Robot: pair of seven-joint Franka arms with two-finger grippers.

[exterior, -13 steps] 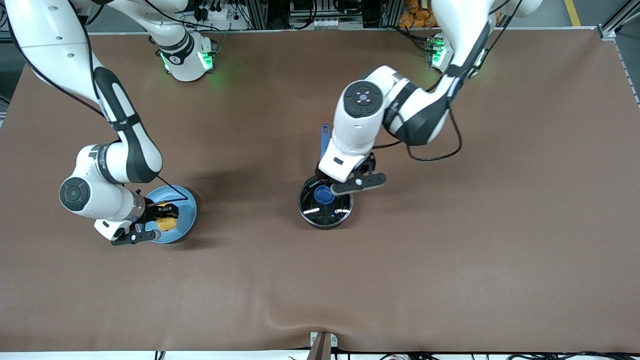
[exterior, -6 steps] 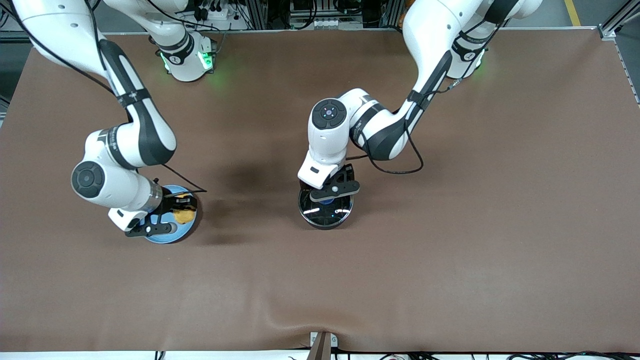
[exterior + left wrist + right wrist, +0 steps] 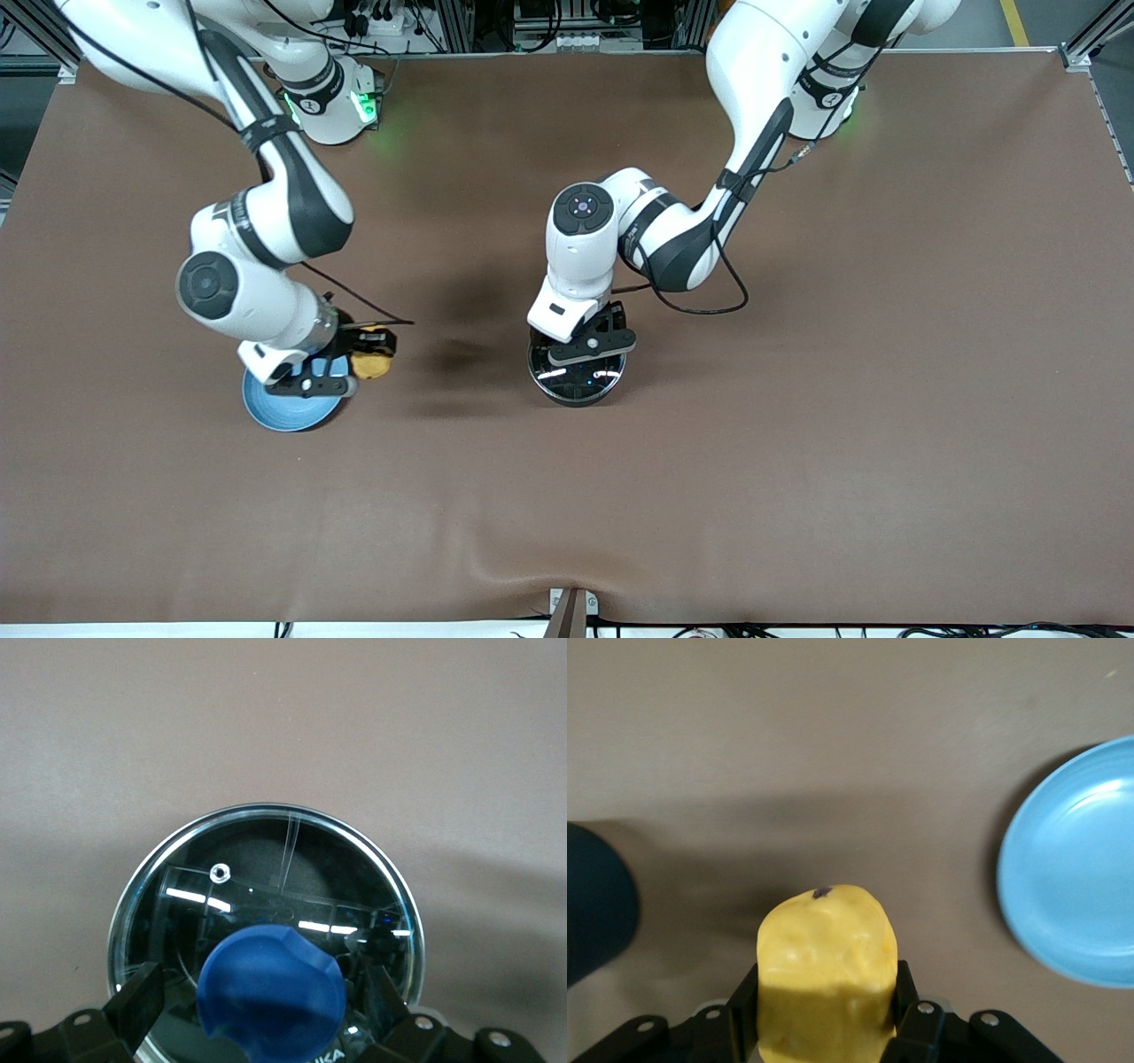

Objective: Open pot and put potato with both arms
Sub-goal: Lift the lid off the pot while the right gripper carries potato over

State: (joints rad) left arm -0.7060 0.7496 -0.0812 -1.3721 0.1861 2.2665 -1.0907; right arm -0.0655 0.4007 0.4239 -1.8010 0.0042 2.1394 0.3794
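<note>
The right gripper [image 3: 365, 353] is clamped on the potato [image 3: 372, 363], its two fingers [image 3: 908, 1010] pressed against the potato's sides in the right wrist view, and it hangs over bare bench [image 3: 797, 443] just beside the blue plate [image 3: 288, 412], on the side toward the pot. A second ago the potato lay on that plate with the gripper around it; half a second ago it was raised but over the plate's rim; now it has cleared the plate, which sits empty with the right arm's wrist above part of it. The right wrist view shows the plate [image 3: 1076, 868] off to one side and a dark rounded edge of the pot [image 3: 594, 904] at the other.

The left gripper [image 3: 589, 341] is low over the pot [image 3: 576, 377], which stands near the middle of the bench. Its fingers [image 3: 137, 1005] stand spread either side of the blue knob [image 3: 270, 992] of the glass lid [image 3: 266, 895], not touching it, so it is open. A second ago this gripper was beside the knob, toward the left arm's end, and the knob showed plainly from the front; since then it has moved in over the lid and now hides the knob in that view. The lid is on the pot, and the pot has not shifted. The pot's long handle, seen a second ago, is now covered by the left arm.
</note>
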